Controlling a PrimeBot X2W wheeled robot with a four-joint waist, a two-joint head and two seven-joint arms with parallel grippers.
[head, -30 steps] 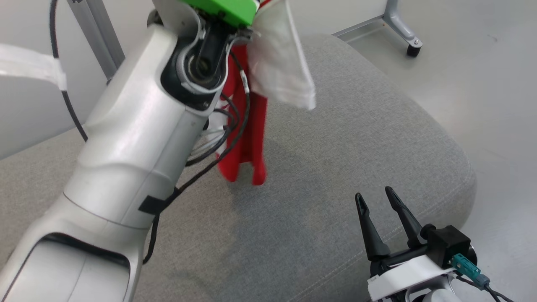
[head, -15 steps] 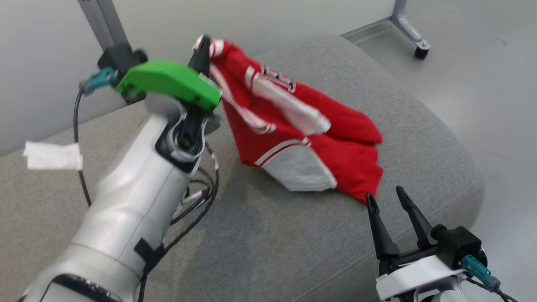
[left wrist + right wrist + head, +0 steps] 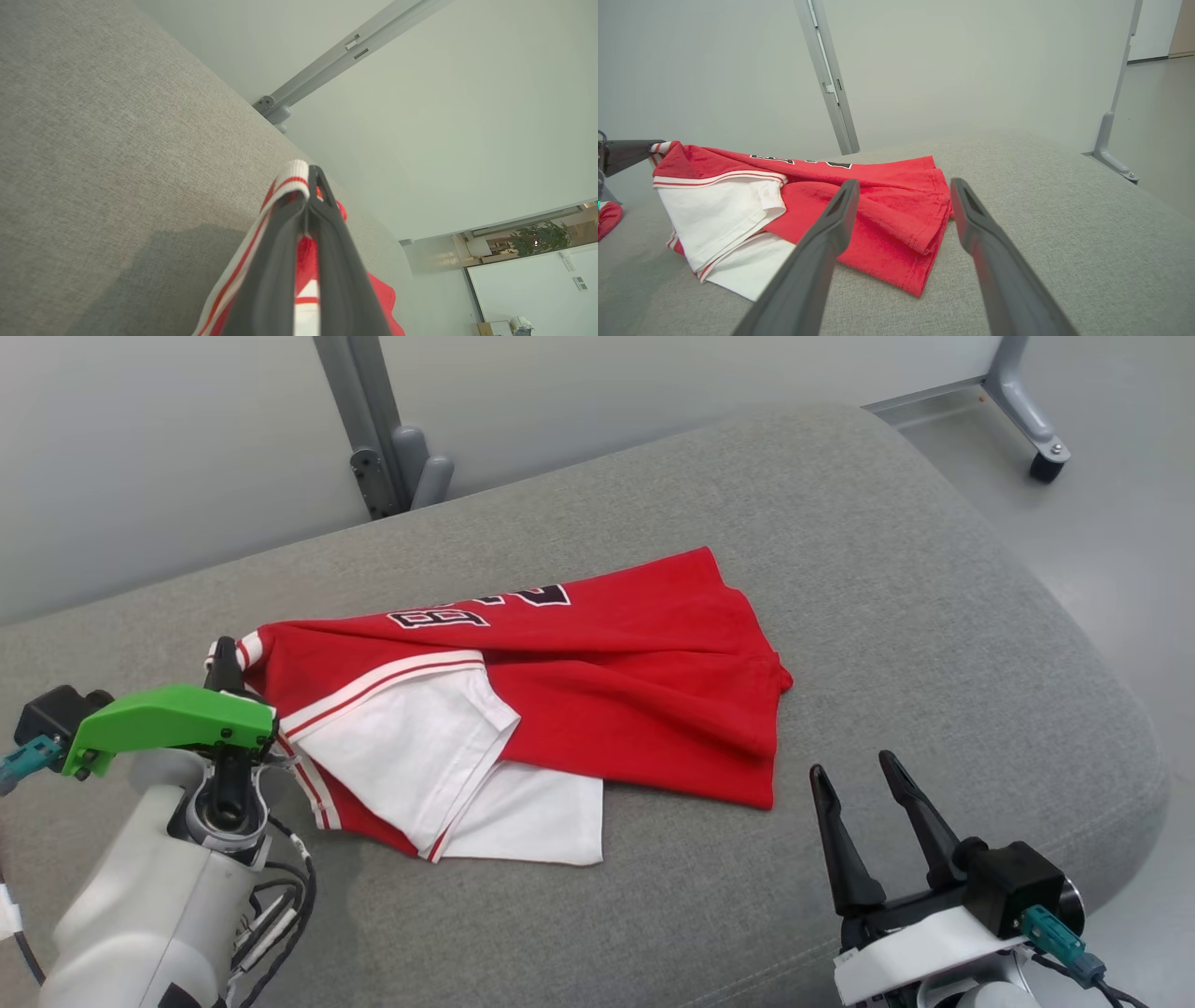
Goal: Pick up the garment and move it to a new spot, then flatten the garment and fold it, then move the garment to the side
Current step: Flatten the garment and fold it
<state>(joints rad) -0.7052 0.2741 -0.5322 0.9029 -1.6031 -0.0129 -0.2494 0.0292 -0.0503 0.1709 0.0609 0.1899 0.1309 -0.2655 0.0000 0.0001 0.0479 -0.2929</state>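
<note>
A: Two grippers, so where's the garment point(image 3: 607, 709)?
B: Spread on the grey cushion point(image 3: 887, 579); the left gripper point(image 3: 224, 658) clamps its striped left corner.
A: The right gripper point(image 3: 852, 765)?
B: Fingers apart, empty, on the near side of its right hem.

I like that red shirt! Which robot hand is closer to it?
Left. The left gripper pinches the garment at its striped edge; the right gripper is open, off its hem.

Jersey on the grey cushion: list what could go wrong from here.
1. The left gripper pinches the jersey only by its striped trim; a pull to flatten might slip it free.
2. The white panel lies folded over the red body, so folding now would likely trap creases.
</note>
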